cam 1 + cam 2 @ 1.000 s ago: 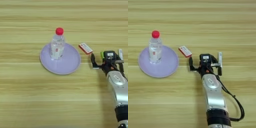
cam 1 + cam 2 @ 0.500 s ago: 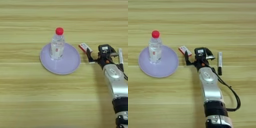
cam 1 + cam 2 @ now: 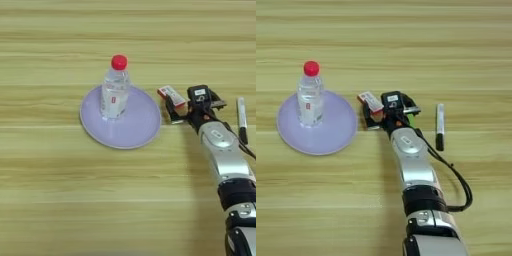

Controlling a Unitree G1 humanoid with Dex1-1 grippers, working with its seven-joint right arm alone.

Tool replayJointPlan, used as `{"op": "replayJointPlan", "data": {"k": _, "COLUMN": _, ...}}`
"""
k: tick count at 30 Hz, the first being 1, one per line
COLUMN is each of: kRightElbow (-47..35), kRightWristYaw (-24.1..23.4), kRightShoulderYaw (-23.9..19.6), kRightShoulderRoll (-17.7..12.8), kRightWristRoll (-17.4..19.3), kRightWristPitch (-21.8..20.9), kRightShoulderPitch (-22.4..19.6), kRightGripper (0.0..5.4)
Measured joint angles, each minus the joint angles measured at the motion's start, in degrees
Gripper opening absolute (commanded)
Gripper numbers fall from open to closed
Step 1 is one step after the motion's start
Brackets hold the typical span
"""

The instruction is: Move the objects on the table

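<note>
A wide light-yellow wooden table [image 3: 60,210] with streaky plank grain fills the whole view. Toward the left sits a round lilac plate [image 3: 131,131], and a clear plastic bottle [image 3: 114,91] with a red cap stands upright on it, toward the plate's left and far side. Just off the plate's right rim lies a small flat red-and-white box [image 3: 370,100], set at a slant. The right gripper [image 3: 390,115] reaches in from below on its silver forearm, and its black fingers sit right at the box; one finger shows at the box's near left side, and the fingers are open, not closed on it. A sliver of bright green [image 3: 410,120] peeks out beside the gripper's right side. Further right, apart from the arm, lies a slim grey-and-black marker pen [image 3: 439,126].
</note>
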Motion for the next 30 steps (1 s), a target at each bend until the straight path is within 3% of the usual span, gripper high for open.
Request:
{"op": "replayJointPlan", "data": {"k": 16, "kRightElbow": 5.3, "kRightWristYaw": 0.4, "kRightShoulderYaw": 0.3, "kRightShoulderRoll": 0.7, "kRightWristRoll": 0.3, "kRightWristPitch": -2.3, "kRightShoulderPitch": -3.1, "kRightGripper": 5.39}}
{"op": "replayJointPlan", "data": {"k": 30, "kRightElbow": 15.4, "kRightWristYaw": 1.3, "kRightShoulderYaw": -0.2, "kRightShoulderRoll": 0.8, "kRightWristRoll": 1.9, "kRightWristPitch": -4.6, "kRightShoulderPitch": -6.9, "kRightGripper": 5.39}}
